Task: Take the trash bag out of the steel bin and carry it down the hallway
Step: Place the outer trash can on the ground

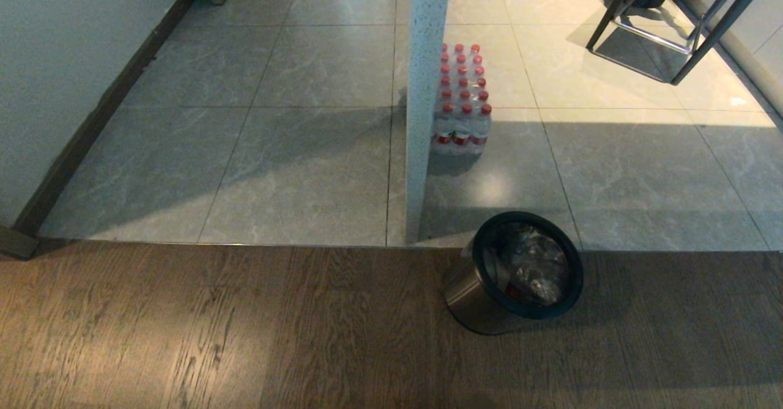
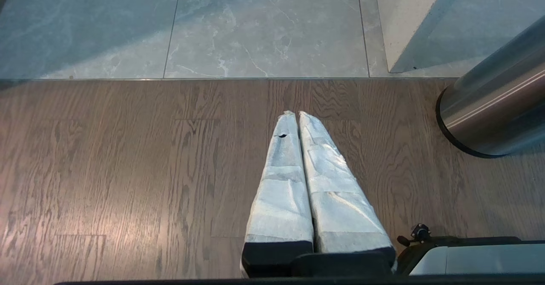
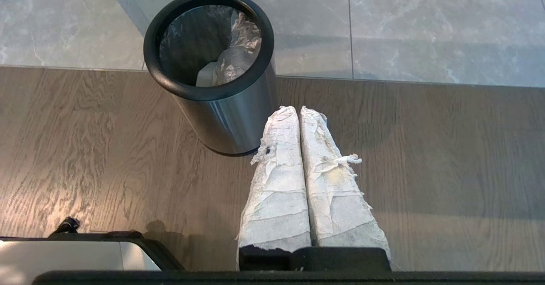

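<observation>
1. From the head camera, the steel bin (image 1: 483, 299) is standing on the wood-plank floor (image 1: 183, 329) at the edge of the grey tiles (image 1: 293, 170), with the trash bag (image 1: 532, 262) sitting inside it. A pack of red-capped bottles (image 1: 462, 100) is resting beside a white pillar (image 1: 425, 91).
2. At the left wrist, the left gripper (image 2: 296, 114) is hanging over the planks, wrapped fingers pressed together, gripping nothing.
3. At the right wrist, the right gripper (image 3: 298, 109) is hovering just beside the bin, fingers closed and empty.

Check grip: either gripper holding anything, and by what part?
Nothing held. Left gripper and right gripper are shut and empty; trash bag sits in the steel bin.
</observation>
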Controlling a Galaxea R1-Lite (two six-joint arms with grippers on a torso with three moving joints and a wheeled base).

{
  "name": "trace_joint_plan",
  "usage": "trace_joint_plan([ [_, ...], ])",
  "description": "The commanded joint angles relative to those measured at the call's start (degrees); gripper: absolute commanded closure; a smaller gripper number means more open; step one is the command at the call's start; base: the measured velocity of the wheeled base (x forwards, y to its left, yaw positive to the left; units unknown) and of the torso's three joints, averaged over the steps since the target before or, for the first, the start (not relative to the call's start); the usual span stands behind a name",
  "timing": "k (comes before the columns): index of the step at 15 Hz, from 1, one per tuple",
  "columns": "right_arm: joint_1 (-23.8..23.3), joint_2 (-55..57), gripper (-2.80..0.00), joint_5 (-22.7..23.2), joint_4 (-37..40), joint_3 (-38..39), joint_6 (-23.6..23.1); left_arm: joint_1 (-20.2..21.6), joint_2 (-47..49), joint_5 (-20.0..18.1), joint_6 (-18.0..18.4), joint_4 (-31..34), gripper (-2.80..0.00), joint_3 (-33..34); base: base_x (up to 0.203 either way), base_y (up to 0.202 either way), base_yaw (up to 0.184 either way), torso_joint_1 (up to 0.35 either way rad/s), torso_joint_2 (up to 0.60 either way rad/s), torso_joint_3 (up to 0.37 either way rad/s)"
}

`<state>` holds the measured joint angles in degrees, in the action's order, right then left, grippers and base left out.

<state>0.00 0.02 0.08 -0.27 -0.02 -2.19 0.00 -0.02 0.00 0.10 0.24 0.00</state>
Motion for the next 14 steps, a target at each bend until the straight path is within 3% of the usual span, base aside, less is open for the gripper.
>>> trace_joint_plan([
  [1, 0.02, 0.07, 0.00, 0.10, 0.93, -0.30, -0.19, 0.00, -0.06, 0.00, -0.01, 0.02, 0.00, 0.00, 0.000, 0.000, 0.000, 0.000, 0.00, 0.000],
  [4, 0.00, 0.16, 0.00, -0.05, 1.44, -1.89, 0.03, 0.00, 0.02, 0.00, -0.01, 0.02, 0.00, 0.00, 0.000, 0.000, 0.000, 0.000, 0.00, 0.000],
  [6, -0.01, 4.59, 0.00, 1.71, 5.24, -10.90, 0.04, 0.00, 0.02, 0.00, -0.01, 0.02, 0.00, 0.00, 0.000, 0.000, 0.000, 0.000, 0.00, 0.000],
  [10, 0.48, 29.55, 0.00, 5.84, 22.59, -35.28, 0.57, 0.00, 0.02, 0.00, -0.01, 0.02, 0.00, 0.00, 0.000, 0.000, 0.000, 0.000, 0.00, 0.000],
  [14, 4.53, 57.32, 0.00, 13.18, 29.72, -49.16, 0.64, 0.00, 0.02, 0.00, -0.01, 0.02, 0.00, 0.00, 0.000, 0.000, 0.000, 0.000, 0.00, 0.000],
])
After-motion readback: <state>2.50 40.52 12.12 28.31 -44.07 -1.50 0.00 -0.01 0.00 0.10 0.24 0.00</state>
